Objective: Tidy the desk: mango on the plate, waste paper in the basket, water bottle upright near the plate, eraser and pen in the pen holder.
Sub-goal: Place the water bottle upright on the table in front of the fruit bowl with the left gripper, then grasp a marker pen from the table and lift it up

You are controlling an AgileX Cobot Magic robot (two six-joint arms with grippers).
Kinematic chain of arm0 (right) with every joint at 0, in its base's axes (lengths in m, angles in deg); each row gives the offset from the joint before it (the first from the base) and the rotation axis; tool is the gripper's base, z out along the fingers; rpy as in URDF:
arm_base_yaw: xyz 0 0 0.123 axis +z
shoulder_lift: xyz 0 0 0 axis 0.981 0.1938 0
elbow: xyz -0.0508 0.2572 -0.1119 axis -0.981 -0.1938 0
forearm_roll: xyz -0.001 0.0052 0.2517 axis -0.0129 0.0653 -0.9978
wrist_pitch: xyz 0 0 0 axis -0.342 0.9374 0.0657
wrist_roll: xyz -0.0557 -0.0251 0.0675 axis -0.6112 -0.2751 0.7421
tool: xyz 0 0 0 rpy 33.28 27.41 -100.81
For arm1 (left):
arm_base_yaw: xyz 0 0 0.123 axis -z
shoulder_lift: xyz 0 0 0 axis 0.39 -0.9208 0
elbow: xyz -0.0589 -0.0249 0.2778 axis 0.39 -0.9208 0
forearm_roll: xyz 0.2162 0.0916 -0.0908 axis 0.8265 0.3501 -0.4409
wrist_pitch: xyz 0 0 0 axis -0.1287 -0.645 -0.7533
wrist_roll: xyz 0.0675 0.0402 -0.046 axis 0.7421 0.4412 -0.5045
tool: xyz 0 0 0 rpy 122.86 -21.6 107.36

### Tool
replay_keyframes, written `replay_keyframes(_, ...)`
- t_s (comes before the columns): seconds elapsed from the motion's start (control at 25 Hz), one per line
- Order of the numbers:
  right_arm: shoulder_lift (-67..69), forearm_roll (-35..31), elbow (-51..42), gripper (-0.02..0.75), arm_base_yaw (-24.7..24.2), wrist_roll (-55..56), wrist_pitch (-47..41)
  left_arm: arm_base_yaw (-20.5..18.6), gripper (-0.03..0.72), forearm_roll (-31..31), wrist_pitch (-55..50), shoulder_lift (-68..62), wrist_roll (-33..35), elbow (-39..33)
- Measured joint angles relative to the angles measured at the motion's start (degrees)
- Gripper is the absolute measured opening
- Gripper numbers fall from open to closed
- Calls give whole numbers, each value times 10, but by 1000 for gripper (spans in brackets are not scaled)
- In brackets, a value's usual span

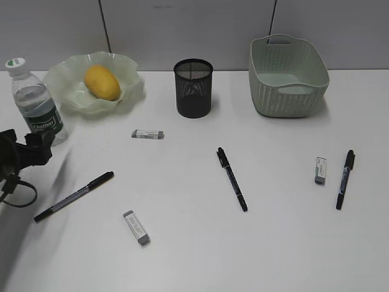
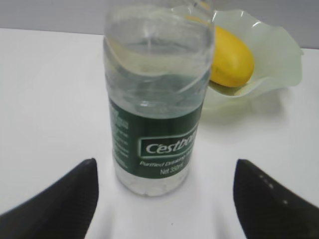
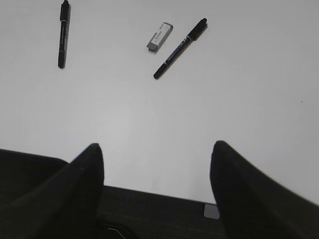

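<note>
water bottle cap beyond the left wrist view's top edge

clear glossy plastic water bottle, smooth mango, matt white desk.

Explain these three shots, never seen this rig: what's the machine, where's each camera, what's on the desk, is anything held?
It is a two-armed table robot, each arm ending in a gripper. The exterior view looks down at a slant over the white desk. The other two come from cameras on the wrists, so the dark shapes at their bottom edges are gripper fingers.

The mango lies in the green plate, the water bottle stands upright beside it, then the pen holder and the basket. Three pens and three erasers lie loose.

The left gripper is open, its fingers apart from the bottle. The right gripper is open over bare desk. Nothing is held.
</note>
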Motion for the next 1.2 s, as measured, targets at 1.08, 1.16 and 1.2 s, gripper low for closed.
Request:
replay_keyframes(1.08, 0, 0, 0, 529, 0, 0, 0, 7, 534, -118, -1288, 538, 126, 201)
replay_keyframes(1.16, 0, 0, 0, 529, 0, 0, 0, 7, 533, -121, -1327, 561, 128, 202)
replay_keyframes(1.2, 0, 0, 0, 529, 0, 0, 0, 7, 533, -124, -1341, 573, 128, 202)
